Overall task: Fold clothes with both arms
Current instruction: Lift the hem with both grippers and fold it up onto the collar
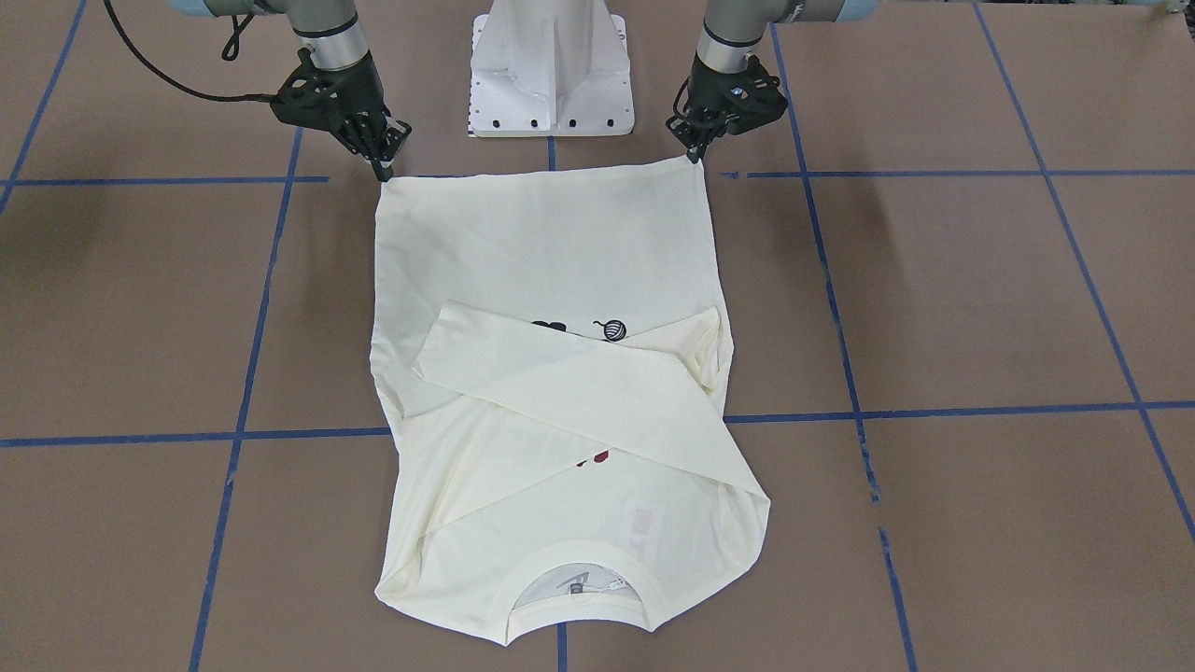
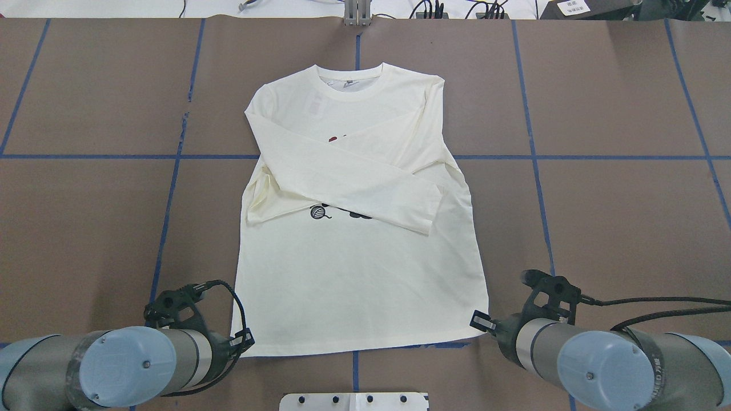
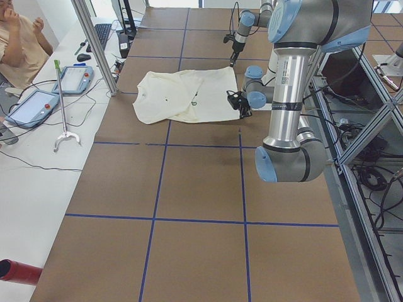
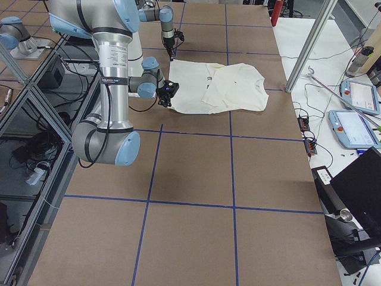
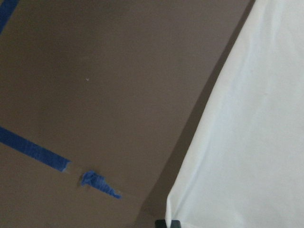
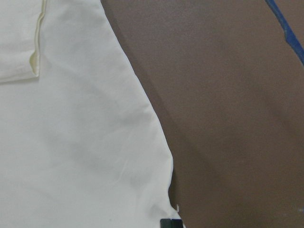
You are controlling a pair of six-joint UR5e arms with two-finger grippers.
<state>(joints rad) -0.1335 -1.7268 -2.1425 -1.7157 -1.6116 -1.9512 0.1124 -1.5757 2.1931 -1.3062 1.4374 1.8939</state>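
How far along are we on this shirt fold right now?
Done: both sleeves lie crossed over the chest of the T-shirt. In hand: the left gripper and right gripper look closed on the two corners of the hem, not yet lifted. Left: carrying the hem up toward the neckline, plus any further fold.

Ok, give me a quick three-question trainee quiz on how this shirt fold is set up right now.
1. True or false: both sleeves lie crossed over the T-shirt's front.
2. The left fingers and right fingers are at: A) the neck, B) the hem corners, C) the cuffs.
3. Which end of the T-shirt lies farthest from the white pedestal?
Key: 1 true; 2 B; 3 the neck.
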